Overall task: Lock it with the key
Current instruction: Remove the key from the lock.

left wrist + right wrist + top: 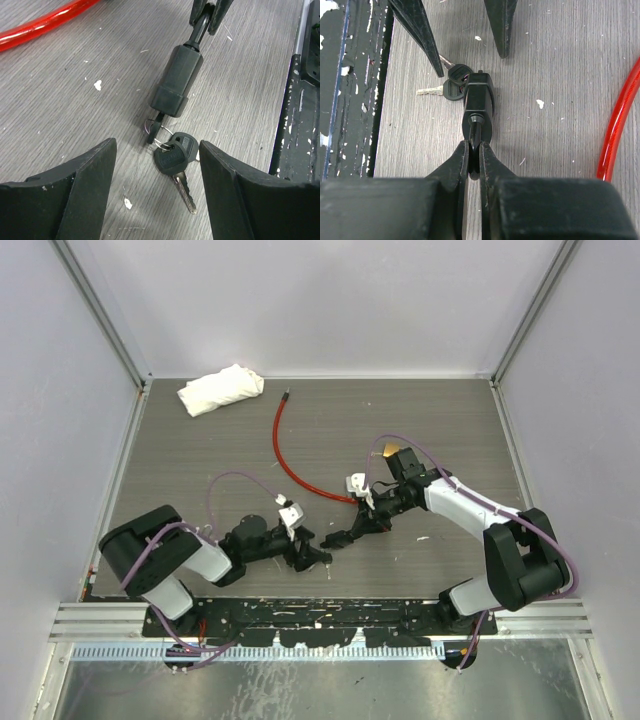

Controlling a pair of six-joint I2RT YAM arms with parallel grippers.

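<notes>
Left gripper spread wide, low over grey wood-grain tabletop, straddling black-headed silver key lying flat on a ring. Second black key head sticks out of near end of black cylindrical lock body, near centre. Right gripper pinches the lock's thin far stem. Further back, red cable; far left, white crumpled cloth.
</notes>
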